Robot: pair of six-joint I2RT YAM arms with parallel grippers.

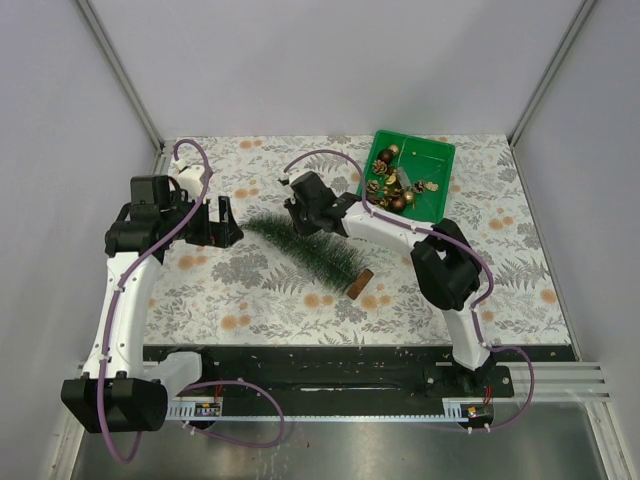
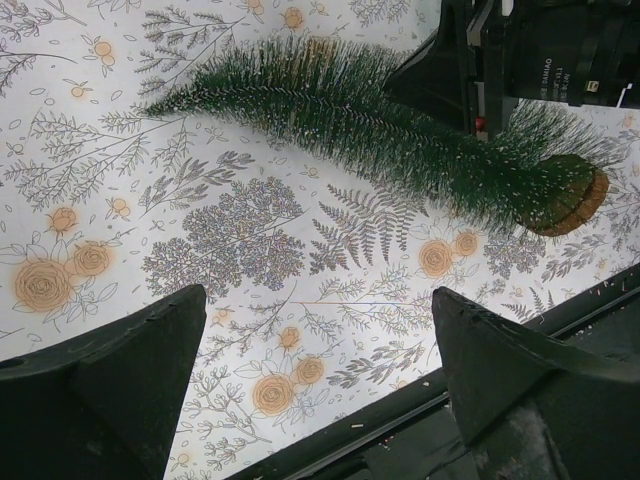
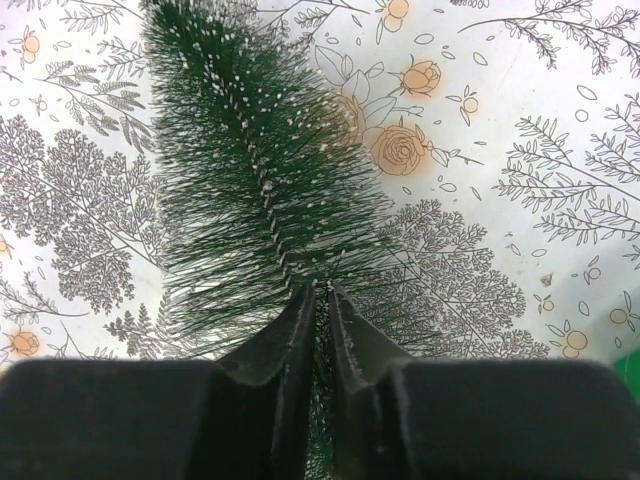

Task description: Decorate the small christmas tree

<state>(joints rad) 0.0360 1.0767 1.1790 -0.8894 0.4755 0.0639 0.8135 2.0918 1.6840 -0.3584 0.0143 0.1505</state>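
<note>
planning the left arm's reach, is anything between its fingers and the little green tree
Nothing visible. Only bare flower-printed table cover lies between the open left fingers and the tip of the dark green bristly cone tree, lying on its side. The right fingers pinch it farther along.

The white-and-black left arm (image 1: 122,290) rises from its base at the near left and bends toward the far side. Its wrist is turned to the right. The black two-finger left gripper (image 2: 318,300) has its jaws spread wide, with nothing between them. The white-and-black right arm (image 1: 385,230) reaches from the near right toward the middle. The black right gripper (image 3: 320,292) has its fingers (image 3: 290,340) pinched almost together on the wire stem of the miniature dark green bottle-brush tree (image 3: 250,180).
</note>
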